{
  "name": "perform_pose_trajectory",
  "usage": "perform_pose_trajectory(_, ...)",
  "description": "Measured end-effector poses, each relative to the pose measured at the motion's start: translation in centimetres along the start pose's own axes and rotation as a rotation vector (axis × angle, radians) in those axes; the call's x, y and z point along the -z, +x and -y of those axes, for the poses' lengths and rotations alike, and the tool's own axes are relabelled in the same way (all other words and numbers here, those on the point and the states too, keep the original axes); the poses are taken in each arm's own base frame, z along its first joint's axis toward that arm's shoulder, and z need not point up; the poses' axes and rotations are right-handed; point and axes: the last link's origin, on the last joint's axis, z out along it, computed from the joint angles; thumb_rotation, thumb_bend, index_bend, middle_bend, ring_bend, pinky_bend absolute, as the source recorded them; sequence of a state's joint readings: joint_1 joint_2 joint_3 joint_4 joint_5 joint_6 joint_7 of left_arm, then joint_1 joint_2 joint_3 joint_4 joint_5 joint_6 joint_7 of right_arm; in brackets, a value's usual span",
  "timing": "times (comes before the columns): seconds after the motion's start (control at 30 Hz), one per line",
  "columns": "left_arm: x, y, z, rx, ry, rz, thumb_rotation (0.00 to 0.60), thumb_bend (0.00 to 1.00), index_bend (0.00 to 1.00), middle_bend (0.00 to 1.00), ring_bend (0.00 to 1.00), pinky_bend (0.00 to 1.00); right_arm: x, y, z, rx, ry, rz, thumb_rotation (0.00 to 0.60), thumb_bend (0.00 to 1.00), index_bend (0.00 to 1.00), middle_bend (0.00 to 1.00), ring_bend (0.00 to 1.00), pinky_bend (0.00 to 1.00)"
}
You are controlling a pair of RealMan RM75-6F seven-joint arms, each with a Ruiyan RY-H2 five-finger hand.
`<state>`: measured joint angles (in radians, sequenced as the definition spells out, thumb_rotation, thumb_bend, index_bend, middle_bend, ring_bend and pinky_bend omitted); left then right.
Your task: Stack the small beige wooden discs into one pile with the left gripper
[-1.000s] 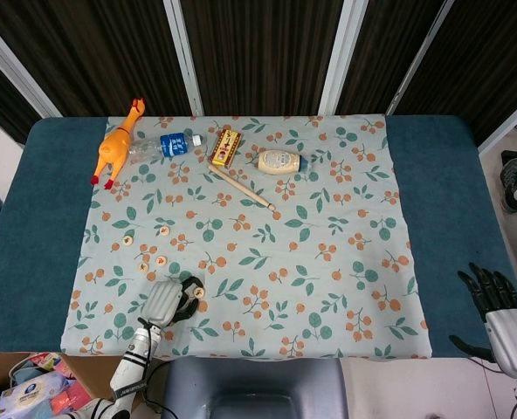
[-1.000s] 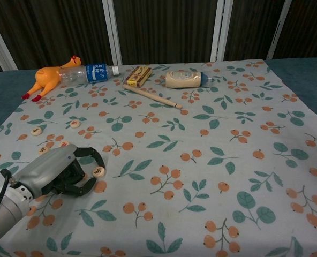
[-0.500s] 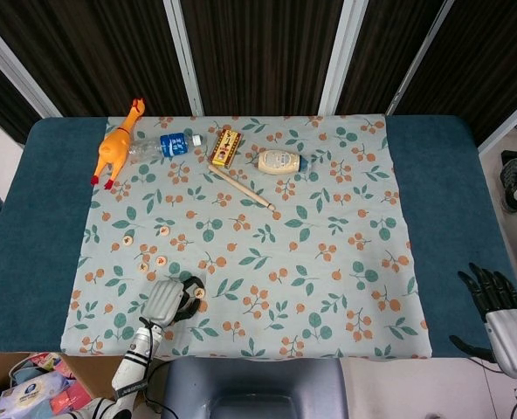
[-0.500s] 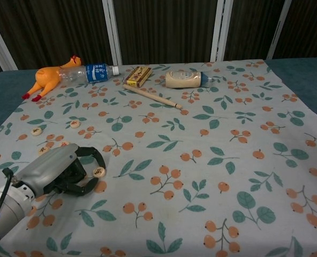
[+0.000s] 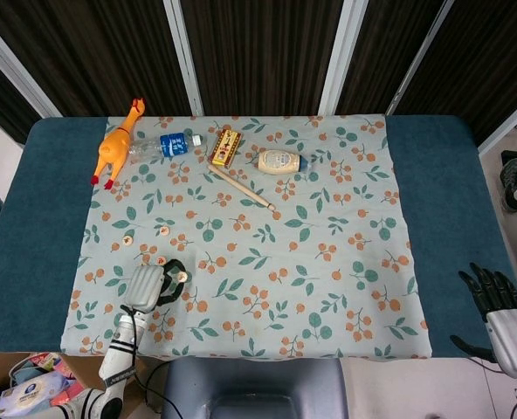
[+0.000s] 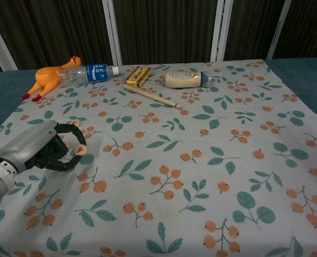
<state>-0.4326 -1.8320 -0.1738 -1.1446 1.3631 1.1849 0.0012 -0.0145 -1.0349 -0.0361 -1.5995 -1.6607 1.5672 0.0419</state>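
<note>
- While your left hand hangs over the flowery cloth on the worktop, its fingers pinch one disc.
- Your right hand waits open beside the worktop.
- More discs lie near the left hand.

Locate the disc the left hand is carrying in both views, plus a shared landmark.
Head view: the disc sits lower left, at the fingertips of the left hand, on the side away from the table's left edge.
Chest view: the disc is at left, mid-height, at the fingertips of the same hand.
Shared landmark: the rubber chicken, far left at the cloth's back edge in both.
</note>
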Motion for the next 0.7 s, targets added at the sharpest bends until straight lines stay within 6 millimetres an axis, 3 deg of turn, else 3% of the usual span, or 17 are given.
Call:
perform_pose_trajectory(0.3, -1.6, 2.0, 4.0, -0.029, 0.135, -0.011, 0.600, 0.40, 0.50, 1.00, 1.00, 1.00, -0.1, -0.2, 0.1, 0.007, -0.005, 0.003, 0.600, 0.16, 0.00, 0.00, 0.00, 0.00)
perform_pose_trajectory(0.7, -2.2, 1.3, 3.6, -0.044, 0.135, 0.001, 0.600, 0.40, 0.49, 1.00, 1.00, 1.00, -0.1, -0.1, 0.0, 0.002, -0.007, 0.000, 0.600, 0.16, 0.00, 0.00, 0.00, 0.00)
